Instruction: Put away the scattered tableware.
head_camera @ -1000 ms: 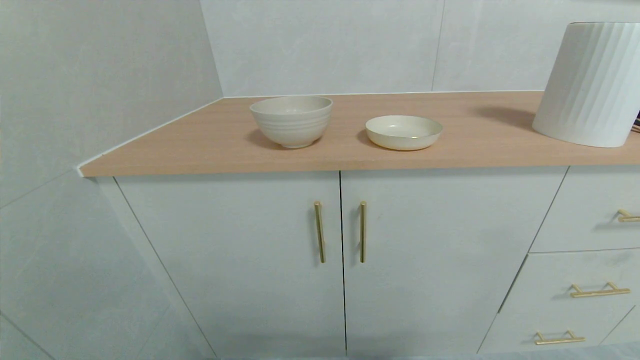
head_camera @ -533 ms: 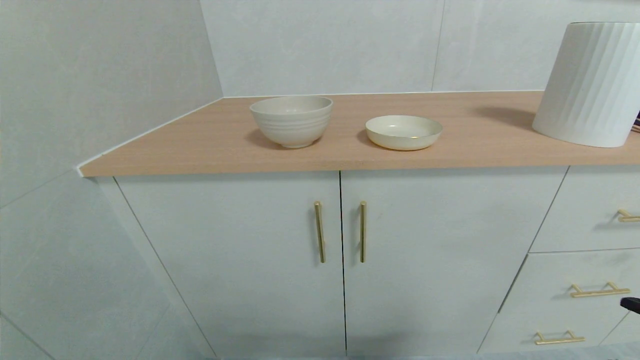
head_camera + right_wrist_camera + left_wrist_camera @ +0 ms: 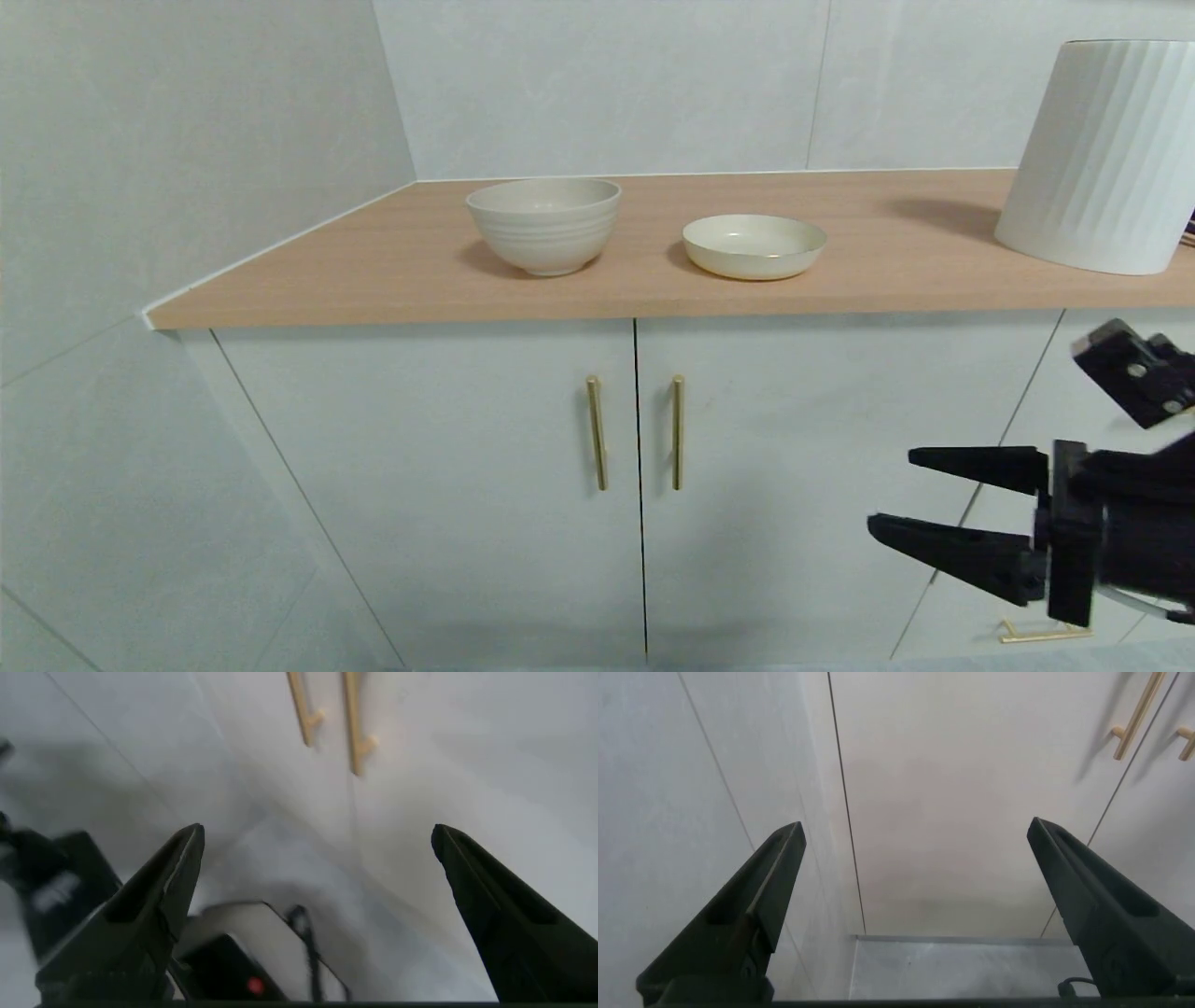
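Note:
A deep cream bowl (image 3: 544,225) with ribbed sides stands on the wooden countertop (image 3: 373,271), left of a shallow cream dish (image 3: 753,246). My right gripper (image 3: 892,490) hangs open and empty in front of the lower cabinet, below and to the right of the dish, its fingers pointing left. In the right wrist view the right gripper (image 3: 318,849) faces the gold door handles (image 3: 327,719). My left gripper (image 3: 915,845) is open with nothing in it, low before the white cabinet door beside the side wall.
Below the counter a two-door cabinet carries gold handles (image 3: 637,432) at its middle seam. Drawers with gold pulls (image 3: 1118,542) sit to the right. A large white ribbed container (image 3: 1102,154) occupies the counter's right end. Tiled walls close the left side and back.
My right arm has come up into the head view from the lower right, its open gripper now in front of the cabinet. The bowl and dish have not moved.

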{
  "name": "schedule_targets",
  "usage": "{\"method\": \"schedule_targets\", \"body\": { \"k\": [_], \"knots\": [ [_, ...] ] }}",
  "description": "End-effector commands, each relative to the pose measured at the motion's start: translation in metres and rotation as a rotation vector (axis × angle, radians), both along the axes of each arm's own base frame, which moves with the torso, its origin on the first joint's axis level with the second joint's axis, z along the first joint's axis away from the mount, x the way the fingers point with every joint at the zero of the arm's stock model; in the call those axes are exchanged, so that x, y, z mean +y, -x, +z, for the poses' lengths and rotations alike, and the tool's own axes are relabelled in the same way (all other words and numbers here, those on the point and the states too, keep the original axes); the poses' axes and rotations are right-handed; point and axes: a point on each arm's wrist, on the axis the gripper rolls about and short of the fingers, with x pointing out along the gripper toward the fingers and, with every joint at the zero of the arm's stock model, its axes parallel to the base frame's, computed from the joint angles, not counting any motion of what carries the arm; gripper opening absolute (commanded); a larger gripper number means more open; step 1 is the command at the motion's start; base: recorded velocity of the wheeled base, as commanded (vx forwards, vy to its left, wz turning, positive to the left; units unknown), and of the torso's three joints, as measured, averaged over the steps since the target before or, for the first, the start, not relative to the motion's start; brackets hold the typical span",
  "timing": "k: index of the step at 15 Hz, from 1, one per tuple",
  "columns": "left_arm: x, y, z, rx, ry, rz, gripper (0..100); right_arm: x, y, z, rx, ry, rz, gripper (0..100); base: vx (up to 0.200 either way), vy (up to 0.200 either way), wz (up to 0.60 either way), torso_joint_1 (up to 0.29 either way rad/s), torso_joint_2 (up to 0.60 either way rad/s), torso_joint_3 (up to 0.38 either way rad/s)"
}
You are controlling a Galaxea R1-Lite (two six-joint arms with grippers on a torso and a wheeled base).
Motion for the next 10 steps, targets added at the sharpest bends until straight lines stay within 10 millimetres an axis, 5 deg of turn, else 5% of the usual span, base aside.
{"method": "schedule_targets", "body": {
  "k": [1,10],
  "knots": [
    [0.000,0.000,0.000,0.002,0.000,0.000,100,0.035,-0.039,-0.011,0.108,0.007,0.035,100,0.000,0.000,0.00,0.000,0.00,0.000],
    [0.000,0.000,0.000,0.000,0.000,0.000,100,0.109,-0.109,-0.047,0.216,0.041,0.097,100,0.000,0.000,0.00,0.000,0.00,0.000]
  ]
}}
